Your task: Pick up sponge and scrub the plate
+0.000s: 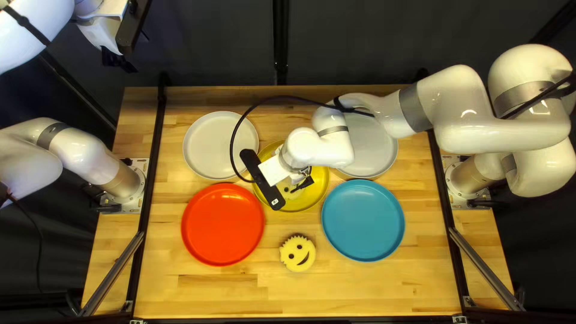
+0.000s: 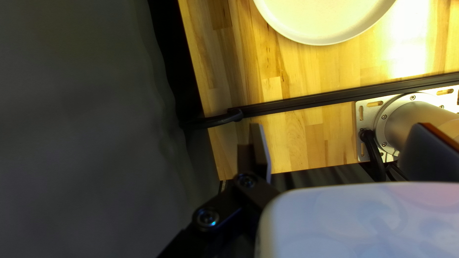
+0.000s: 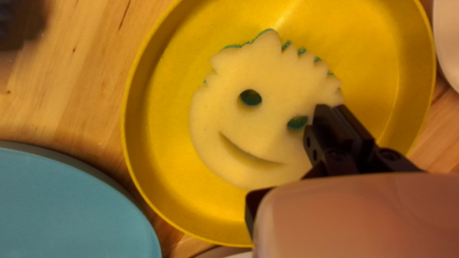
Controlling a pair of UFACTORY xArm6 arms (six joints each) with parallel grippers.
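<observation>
Evidently, the sponge [image 3: 267,126] is lying flat in the yellow plate [image 3: 158,95], its roughly round face offering no clear long axis. The right claw [image 3: 332,109] is hovering over one edge of that sponge, with most of the foam spreading off to one side, so a good hold is probably requiring the fingers to spread and shift towards the yellow plate's middle. This claw is looking clenched, nothing visibly sitting between its fingers; whether the tips are touching foam, I cannot tell. The left claw [image 2: 344,141] is hanging released, fingers wide apart, well away from the yellow plate, leaving the right one nearer. A second sponge [image 1: 296,252] is resting on the tabletop [image 1: 360,291], on the yellow plate's near side.
</observation>
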